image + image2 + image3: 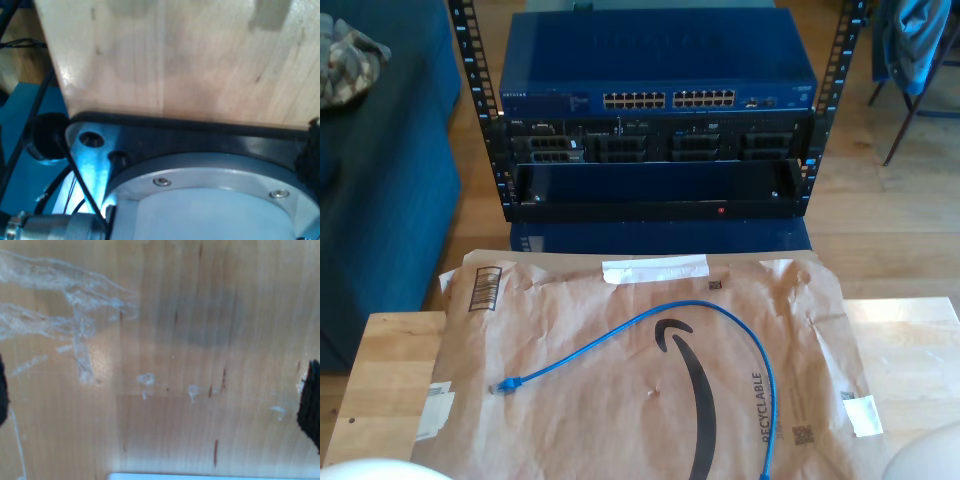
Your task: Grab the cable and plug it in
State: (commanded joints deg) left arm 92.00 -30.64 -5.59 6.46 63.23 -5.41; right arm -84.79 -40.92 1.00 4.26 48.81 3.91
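Observation:
The cable (720,315) is thin and bright blue and lies in a loose arc on brown packing paper (620,400) in the exterior view. One plug (503,385) rests toward that view's left, and the other end (767,472) runs to its bottom edge. My second gripper (157,400) hangs open over bare wood, with a black fingertip (310,405) at each side of its view and nothing between them. My first gripper (160,150) looks down on wood and a metal arm base (200,200). One black fingertip (311,150) shows at the picture's edge, so its jaws stand wide apart.
Behind the table stands a rack with a blue network switch (650,70) and its rows of ports (670,100). White arm parts (930,455) show at both bottom corners of the exterior view. Dark cables (75,175) run beside the arm base. Tape residue (75,315) marks the wood.

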